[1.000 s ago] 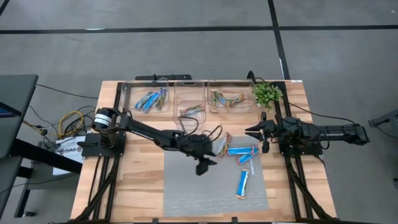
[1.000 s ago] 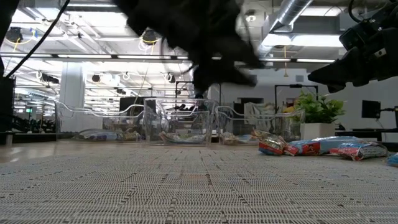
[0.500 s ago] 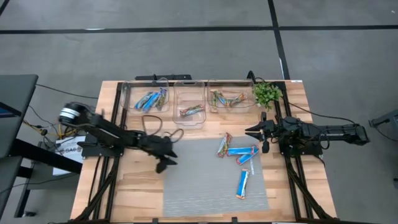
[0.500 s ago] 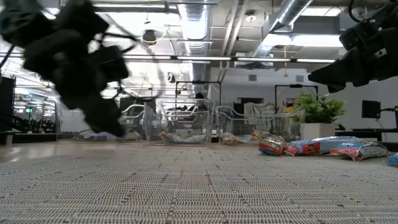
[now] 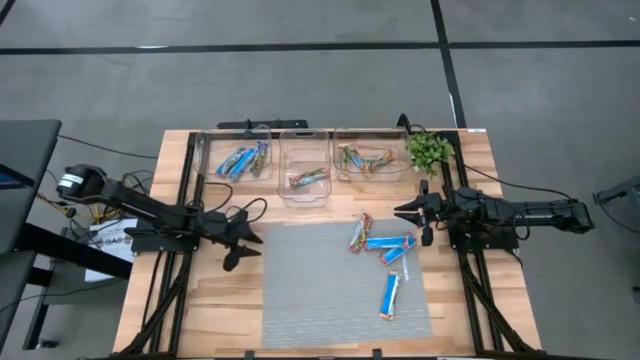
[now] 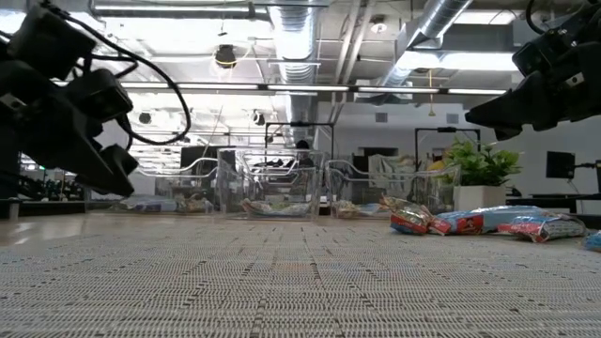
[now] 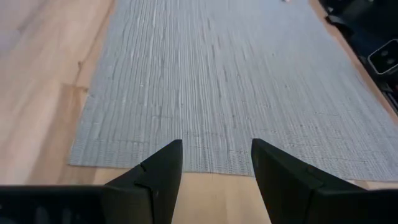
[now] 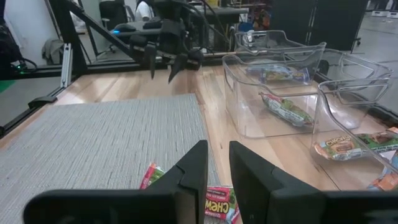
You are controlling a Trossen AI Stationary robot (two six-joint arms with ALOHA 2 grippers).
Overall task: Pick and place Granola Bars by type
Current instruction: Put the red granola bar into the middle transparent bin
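Wooden boards make up the counter (image 5: 220,300), and a grey woven mat (image 5: 310,290) lies on its front middle part. Four Granola Bars (image 5: 388,245) lie loose on the right part of the mat. One multicoloured bar (image 5: 358,232) is tilted, just beside two blue bars with red ends (image 5: 390,241). One more blue and white bar (image 5: 390,294) lies apart from them, nearer the front edge.

Three clear bins stand in a row along the back edge. The left bin (image 5: 236,158) holds blue bars. The middle bin (image 5: 305,168) holds one or two multicoloured bars. The right bin (image 5: 365,155) holds green and tan bars. A small green plant (image 5: 428,150) stands near the back right corner, just beside the right bin.

The left tool (image 5: 240,247) is near the left edge of the mat, low over the wood, well apart from the loose bars. Its fingers (image 7: 158,177) are spread apart and hold nothing.

The right tool (image 5: 415,213) waits by the back right corner of the mat, near the blue bars. Its fingers (image 8: 194,171) have only a thin gap between them, and nothing is in it.
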